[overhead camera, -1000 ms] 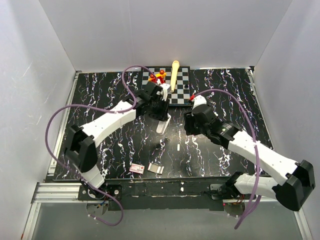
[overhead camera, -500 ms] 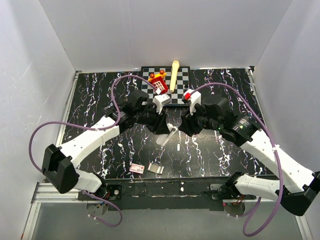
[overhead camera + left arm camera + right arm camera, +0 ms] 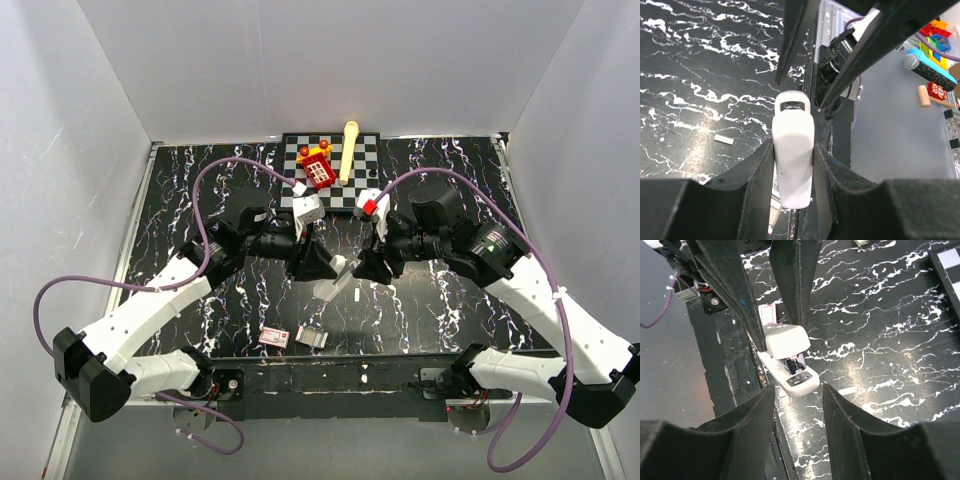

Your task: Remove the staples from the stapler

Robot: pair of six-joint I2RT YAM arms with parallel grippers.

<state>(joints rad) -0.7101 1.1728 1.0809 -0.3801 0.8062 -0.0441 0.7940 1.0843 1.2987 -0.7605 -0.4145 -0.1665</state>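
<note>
— Holding the stapler (image 3: 787, 347) clear of the bench (image 3: 450, 300), our left hand (image 3: 793, 146) pinches it across its width, its long axis aimed at the right hand (image 3: 797, 390).

— Agreed. Our right hand is part open and empty, with the stapler's free end just ahead between its fingers and apparently untouched.

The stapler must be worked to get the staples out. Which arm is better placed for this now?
Probably the right arm. The left gripper is shut on the stapler, so it is busy holding it. The right gripper is free, its jaws apart, with the stapler just ahead of it.
</note>
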